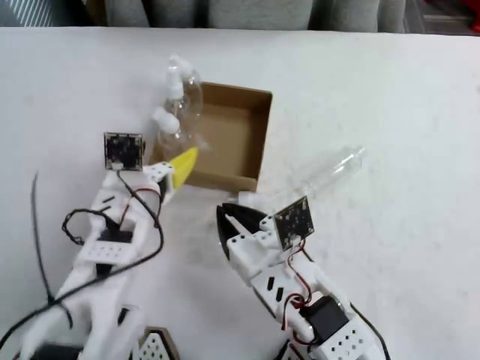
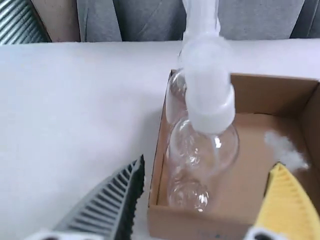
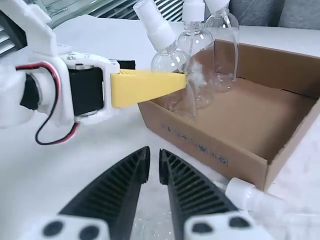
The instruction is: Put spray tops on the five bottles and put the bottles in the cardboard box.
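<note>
The cardboard box (image 1: 234, 139) lies open mid-table. Three clear bottles (image 3: 195, 60) with white spray tops stand in its corner nearest the left arm (image 1: 178, 97). My left gripper (image 2: 207, 167) is open at that corner: the grey finger (image 2: 117, 200) is outside the box wall and the yellow finger (image 2: 285, 200) over the inside, with the nearest bottle (image 2: 200, 145) between them but not gripped. Another clear bottle (image 1: 330, 171) with a white top (image 3: 245, 192) lies on the table beside the box. My right gripper (image 3: 154, 157) is open and holds nothing, just short of the box's near wall (image 1: 229, 217).
The box's floor (image 3: 250, 115) on the side away from the standing bottles is bare. A black cable (image 1: 37, 240) loops beside the left arm. Bare white table stretches to the right of the lying bottle. Grey chairs stand behind the far edge.
</note>
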